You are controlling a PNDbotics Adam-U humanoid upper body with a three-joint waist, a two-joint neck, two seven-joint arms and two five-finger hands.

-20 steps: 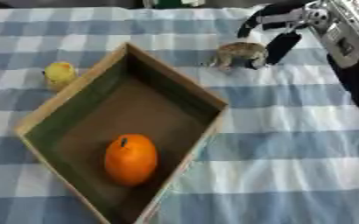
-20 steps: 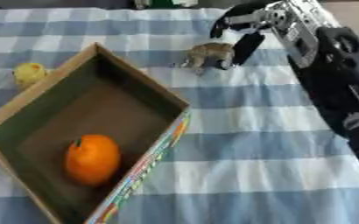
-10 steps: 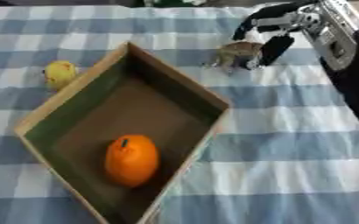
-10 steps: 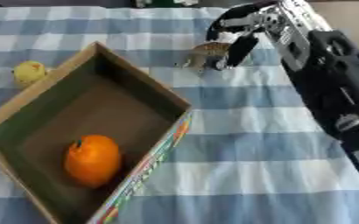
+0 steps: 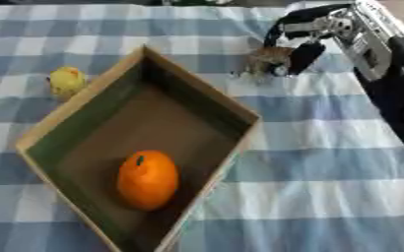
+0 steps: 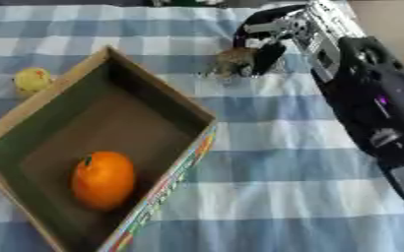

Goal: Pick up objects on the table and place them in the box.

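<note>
1. Both views look steeply down from the robot's head onto the checked tablecloth (image 5: 326,162), facing away from the robot, fairly near.
2. The left eye view sets the box (image 5: 197,101) near its middle.
3. The right eye view shows that box further left, cut by the left edge, with more cloth right of it.
4. Both share the box and the cloth around it.

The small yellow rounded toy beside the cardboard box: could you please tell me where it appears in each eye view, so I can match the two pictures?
Left eye view: the small yellow rounded toy lies at mid-left, on the checked cloth just outside the box's left wall.
Right eye view: it sits nearer the left edge, likewise outside that wall.
Shared landmark: the open cardboard box holding the round orange fruit.
</note>
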